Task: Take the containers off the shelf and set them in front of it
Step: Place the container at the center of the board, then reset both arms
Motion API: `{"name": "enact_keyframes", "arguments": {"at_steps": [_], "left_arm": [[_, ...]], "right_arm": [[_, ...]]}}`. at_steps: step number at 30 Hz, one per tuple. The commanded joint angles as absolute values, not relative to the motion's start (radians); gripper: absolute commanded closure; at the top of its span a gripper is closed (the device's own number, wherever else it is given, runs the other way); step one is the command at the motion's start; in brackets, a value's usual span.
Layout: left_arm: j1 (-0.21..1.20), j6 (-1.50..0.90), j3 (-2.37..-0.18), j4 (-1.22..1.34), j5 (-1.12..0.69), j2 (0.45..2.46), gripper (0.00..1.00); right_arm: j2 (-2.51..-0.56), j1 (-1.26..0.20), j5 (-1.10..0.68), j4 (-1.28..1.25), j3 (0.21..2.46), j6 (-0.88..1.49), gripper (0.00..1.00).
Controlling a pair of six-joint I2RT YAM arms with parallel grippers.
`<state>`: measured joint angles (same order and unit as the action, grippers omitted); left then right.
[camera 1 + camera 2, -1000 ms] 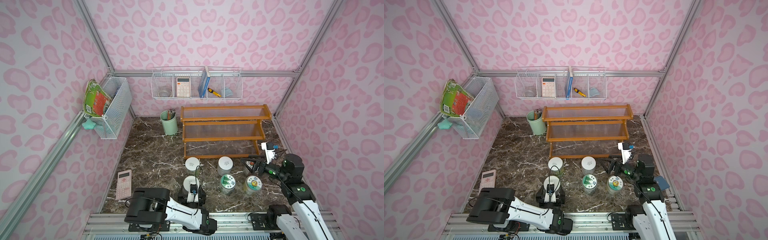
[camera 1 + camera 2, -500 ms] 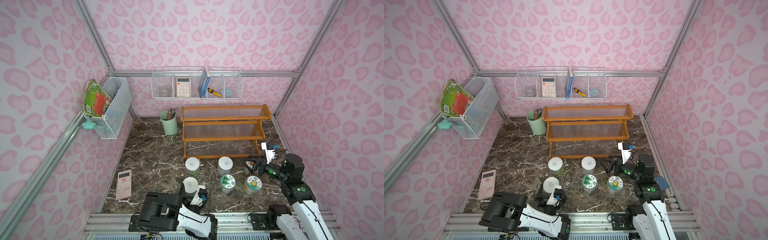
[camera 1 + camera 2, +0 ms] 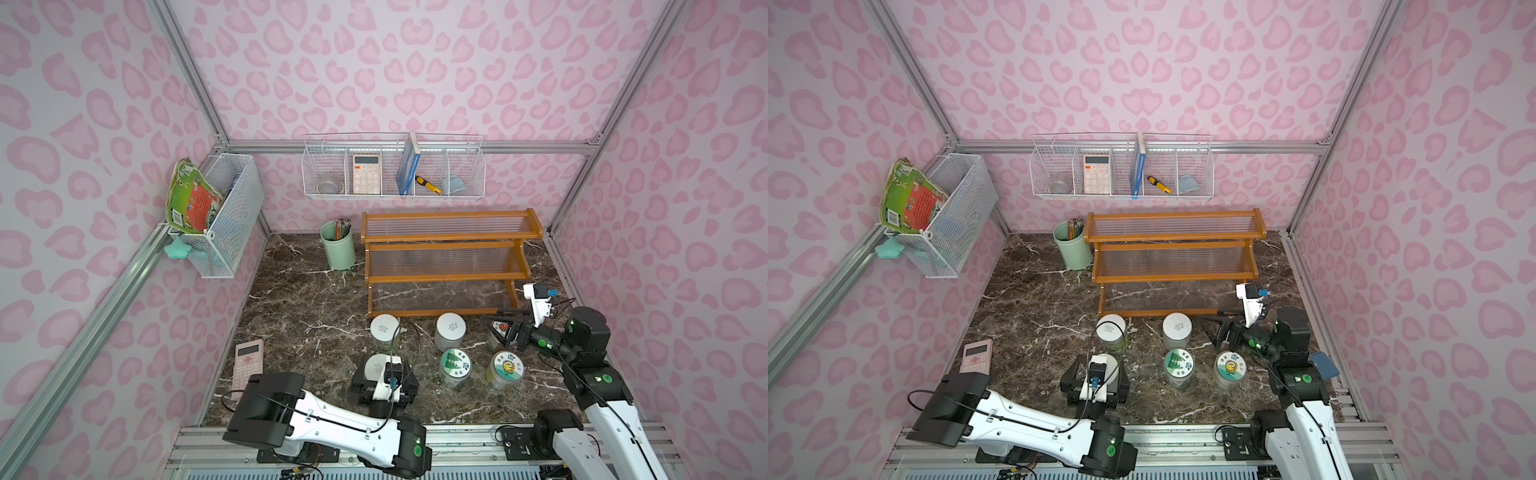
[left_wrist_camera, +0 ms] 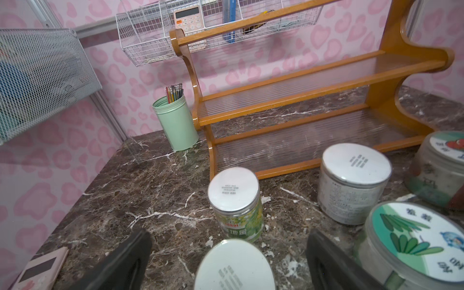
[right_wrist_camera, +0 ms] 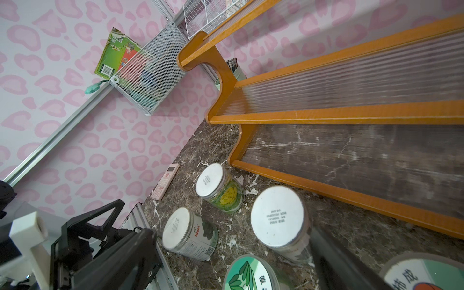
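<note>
While right pincer (image 3: pixel 502 325) stays splayed, left pincer (image 4: pixel 228 237) back forward, released, jaws either side of front white-lidded jar (image 4: pixel 234 267).

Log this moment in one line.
shelf empty | six jars on table before it | left claw open astride front white-lid jar | right claw open

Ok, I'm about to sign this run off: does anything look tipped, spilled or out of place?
Nothing stands out. All six jars stand upright, lids on, on the table in front of the shelf, whose tiers are bare. The open right gripper partly hides the red-pictured jar, but it looks upright too.
</note>
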<state>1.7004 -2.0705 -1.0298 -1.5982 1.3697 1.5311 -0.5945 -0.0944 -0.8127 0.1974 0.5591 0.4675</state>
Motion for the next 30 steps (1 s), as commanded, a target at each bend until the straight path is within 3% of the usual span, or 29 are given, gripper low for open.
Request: {"name": "enact_keyframes", "arguments": {"at_steps": [1,14,18,21,23,30], "left_arm": [[1.678,-2.17,-1.062,-1.822,1.406,1.439,0.01],[1.492,-1.578,-1.186,-1.744,1.457,1.114,0.01],[1.411,-1.186,-1.183,-1.466,1.422,1.011,0.01],[1.298,-0.566,-1.064,-0.883,1.274,0.87,0.01],[1.227,-0.316,-0.963,-0.591,1.148,0.775,0.01],[1.078,-0.226,-1.023,-0.576,1.055,0.872,0.01]], "right_arm": [[-0.596,-0.096,-0.795,0.174,0.572,0.459,0.01],[-0.67,-0.068,-0.74,0.197,0.665,0.383,0.01],[-0.713,-0.043,-0.693,0.23,0.717,0.328,0.01],[-0.734,-0.033,-0.642,0.249,0.744,0.296,0.01],[-0.739,-0.025,-0.621,0.252,0.753,0.286,0.01],[-0.748,-0.004,-0.524,0.26,0.761,0.245,0.01]]}}
